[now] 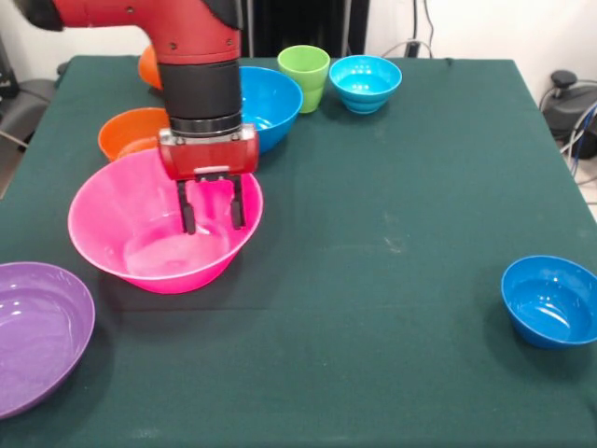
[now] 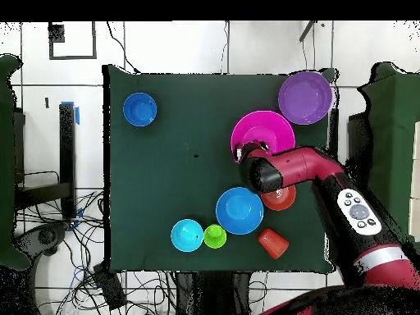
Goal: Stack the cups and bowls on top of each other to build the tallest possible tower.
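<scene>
While no writing shows, gripper (image 1: 213, 217) parted inside pink bowl (image 1: 112, 210), green table (image 1: 392, 233)

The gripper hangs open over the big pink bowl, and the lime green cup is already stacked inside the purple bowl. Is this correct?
Not quite. The gripper does hang open over the pink bowl, but the lime green cup stands on the table beside the cyan bowl. The purple bowl is empty, as the front view shows.

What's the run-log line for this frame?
gripper: open, empty, inside pink bowl | purple bowl, dark blue bowl: apart, alone | tower: not started
</scene>
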